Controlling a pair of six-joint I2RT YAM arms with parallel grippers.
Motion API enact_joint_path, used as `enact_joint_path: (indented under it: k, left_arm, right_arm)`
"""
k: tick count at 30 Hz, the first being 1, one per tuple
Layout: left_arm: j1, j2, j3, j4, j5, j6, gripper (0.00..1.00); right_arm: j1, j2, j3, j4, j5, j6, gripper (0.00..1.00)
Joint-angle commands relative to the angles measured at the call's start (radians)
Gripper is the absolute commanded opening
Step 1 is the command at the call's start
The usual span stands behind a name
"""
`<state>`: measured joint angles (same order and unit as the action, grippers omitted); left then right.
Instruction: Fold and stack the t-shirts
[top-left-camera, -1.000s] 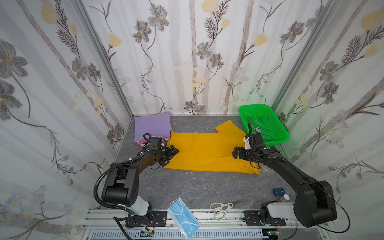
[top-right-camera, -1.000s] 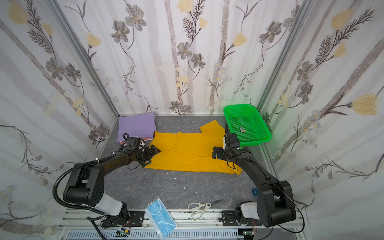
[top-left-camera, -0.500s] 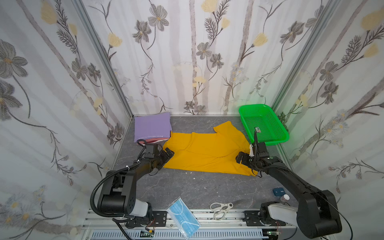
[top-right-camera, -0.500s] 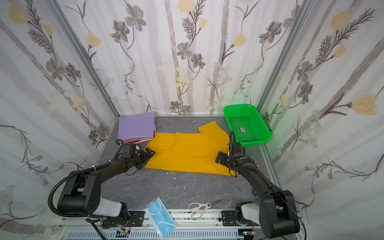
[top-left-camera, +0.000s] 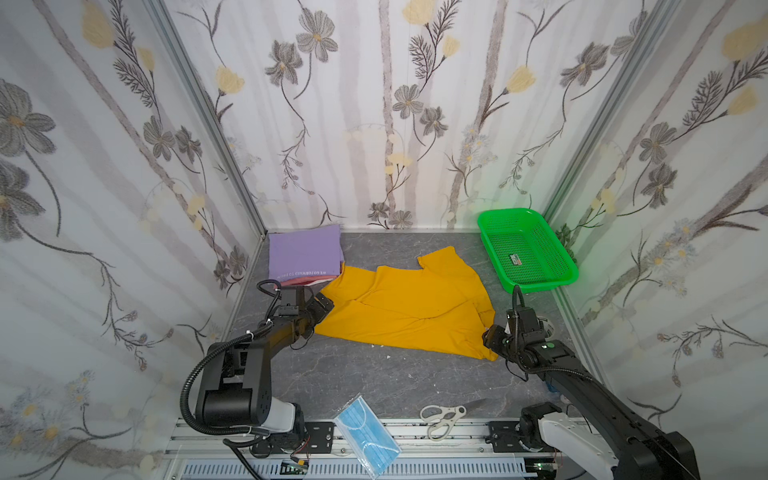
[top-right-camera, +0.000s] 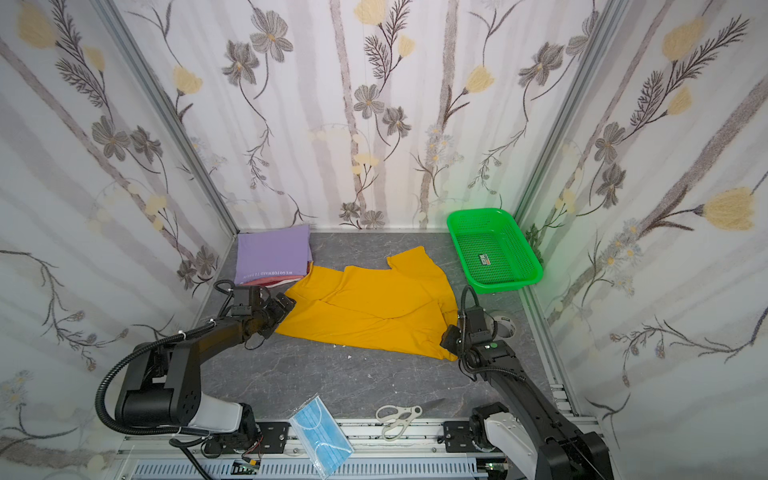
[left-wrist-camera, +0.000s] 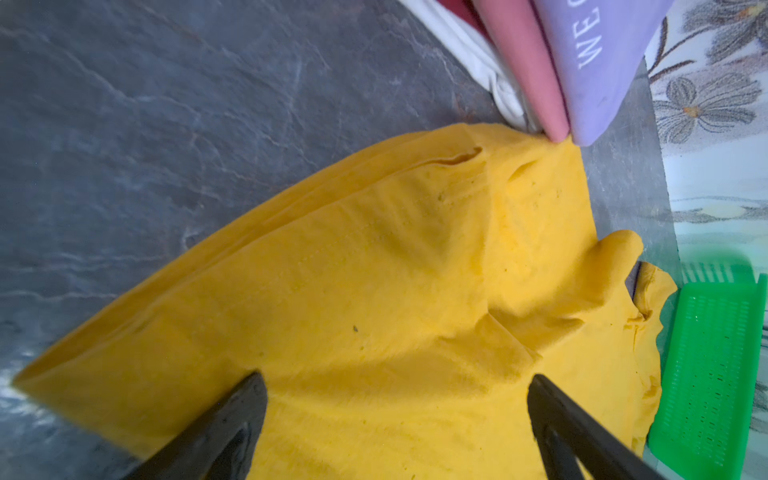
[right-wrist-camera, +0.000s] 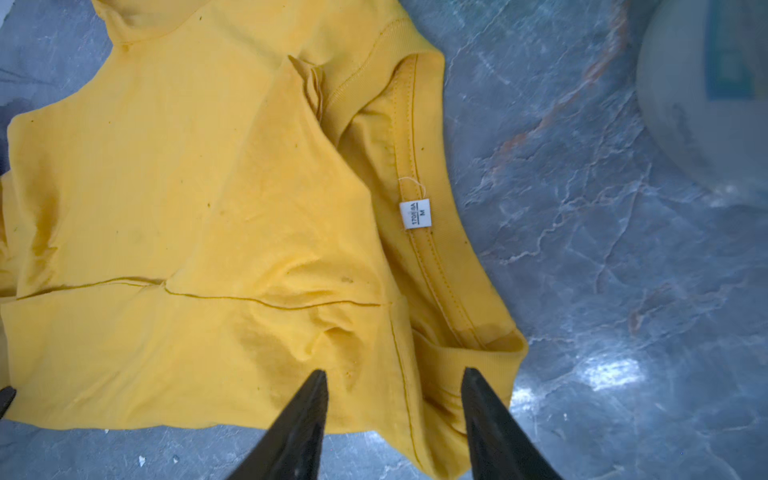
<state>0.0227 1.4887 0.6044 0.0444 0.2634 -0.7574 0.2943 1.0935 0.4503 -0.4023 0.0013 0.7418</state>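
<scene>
1. Yellow t-shirt (top-left-camera: 407, 307) (top-right-camera: 374, 307): I see it lying flat on the middle of the grey table (top-left-camera: 374, 374), between the two arms. The cloth is plain mustard with a few small dark specks. A long fold edge runs across it from side to side, and one sleeve points toward the back wall, near the green basket (top-left-camera: 540, 284) but apart from it. In the right wrist view the ribbed neckline faces up and carries a white size label (right-wrist-camera: 414, 214). In the left wrist view the hem edges lie stacked in layers.

2. Folded stack, back left corner: the lilac t-shirt (top-left-camera: 305, 255) (left-wrist-camera: 598, 62) lies on top, with a line of white lettering along its near edge. Beneath it are a pink t-shirt (left-wrist-camera: 523, 62) and a white t-shirt (left-wrist-camera: 469, 45). One corner of the yellow t-shirt touches this stack.

3. Left gripper (top-left-camera: 322, 301) (left-wrist-camera: 395, 380): jaws spread wide, positioned over the hem end of the yellow t-shirt, with nothing held.

4. Right gripper (top-left-camera: 490, 336) (right-wrist-camera: 395, 372): jaws apart with a narrower gap, positioned over the cloth beside the neckline. I cannot tell whether the tips press on the fabric.
</scene>
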Motion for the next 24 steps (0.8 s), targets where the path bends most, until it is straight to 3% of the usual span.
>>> enact_joint_path:
  k: [1, 6, 11, 13, 20, 21, 24]
  left_arm:
    - [0.009, 0.028, -0.008, -0.192, -0.056, 0.0, 1.0]
    - [0.013, 0.02, -0.002, -0.193, -0.049, -0.003, 1.0]
    - [0.015, 0.02, -0.005, -0.193, -0.046, -0.002, 1.0]
    - [0.017, 0.015, -0.006, -0.198, -0.05, 0.0, 1.0]
    - [0.031, -0.003, 0.005, -0.203, -0.054, -0.007, 1.0]
    - [0.032, -0.005, 0.007, -0.205, -0.053, -0.007, 1.0]
    - [0.032, -0.016, 0.008, -0.213, -0.053, -0.005, 1.0]
  right_arm:
    - [0.034, -0.004, -0.036, 0.023, 0.028, 0.098, 0.48]
    - [0.08, -0.018, -0.082, 0.051, 0.058, 0.157, 0.4]
    - [0.089, -0.022, -0.077, 0.03, 0.079, 0.156, 0.08]
    - [0.092, -0.043, -0.056, -0.013, 0.119, 0.151, 0.0]
    - [0.119, -0.134, 0.086, -0.22, 0.345, 0.16, 0.0]
    - [0.119, -0.136, 0.097, -0.224, 0.356, 0.154, 0.06]
    - [0.121, -0.126, 0.134, -0.25, 0.381, 0.146, 0.39]
